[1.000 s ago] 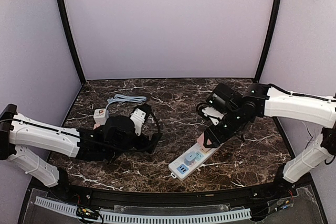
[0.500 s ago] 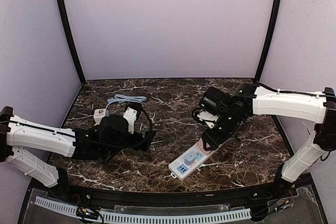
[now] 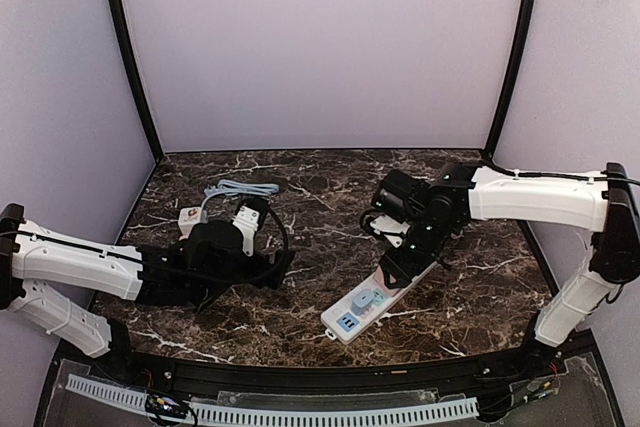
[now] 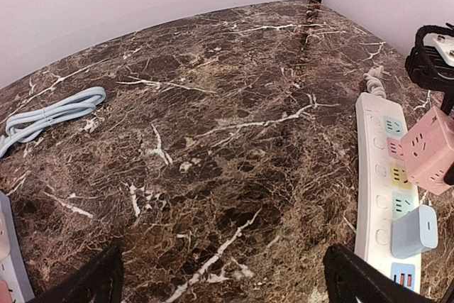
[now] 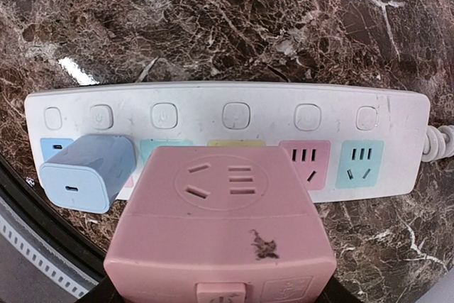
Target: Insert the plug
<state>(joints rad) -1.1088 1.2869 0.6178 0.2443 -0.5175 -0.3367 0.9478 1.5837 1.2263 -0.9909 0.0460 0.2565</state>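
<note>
One boxy pink plug [image 5: 220, 225], long white strip [image 5: 269, 104], veined marble table [image 4: 213, 140]

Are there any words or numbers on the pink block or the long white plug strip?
No words or numbers can be read.
Pink block: faint marks on its bottom edge, too blurred to read.
White plug strip: tiny symbols on its buttons, too small to read.
</note>
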